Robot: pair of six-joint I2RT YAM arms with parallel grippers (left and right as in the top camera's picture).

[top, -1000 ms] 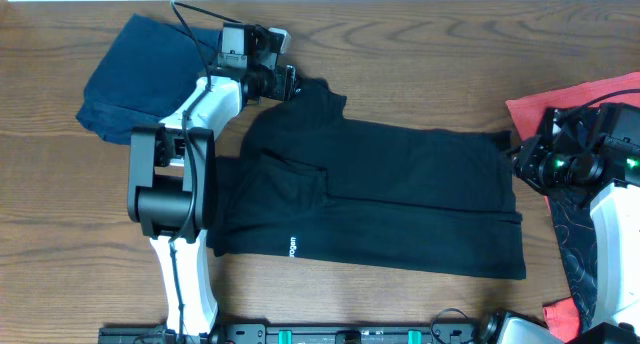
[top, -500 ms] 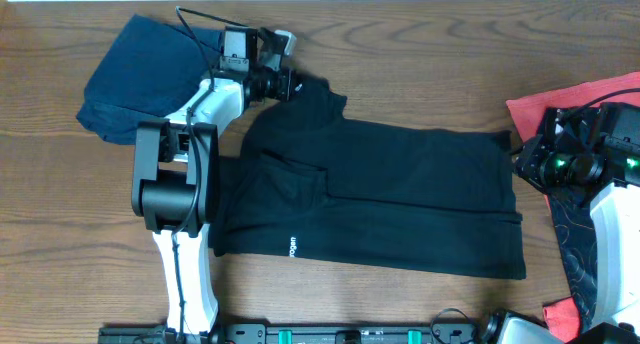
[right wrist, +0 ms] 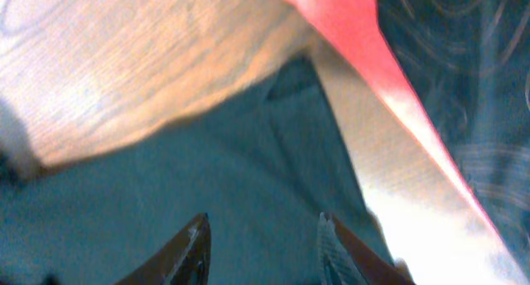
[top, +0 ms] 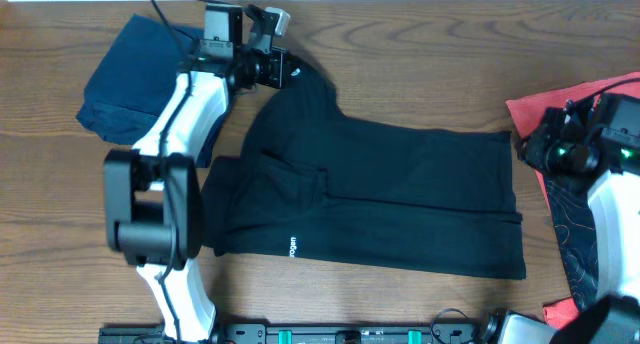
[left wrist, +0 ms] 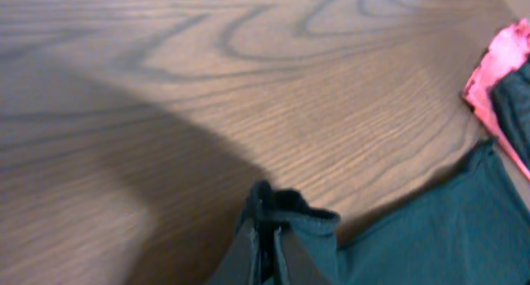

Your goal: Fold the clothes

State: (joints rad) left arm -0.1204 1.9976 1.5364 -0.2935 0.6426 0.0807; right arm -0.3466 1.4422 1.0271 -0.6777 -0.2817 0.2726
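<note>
The clothes in play are a black T-shirt with small white print, spread across the middle of the table. My left gripper is at its far left corner and is shut on a bunched fold of the black fabric; the left wrist view shows the cloth pinched between the closed fingers. My right gripper hovers at the shirt's right edge. In the right wrist view its fingers stand apart over the dark cloth, with nothing between them.
A navy garment lies crumpled at the far left, partly under the left arm. A red garment with a dark patterned part lies along the right edge, under the right arm. The table's far edge runs just behind the left gripper.
The left gripper has shut on the shirt's corner and drawn it up, stretching the cloth. The right gripper's jaws have widened a little.
</note>
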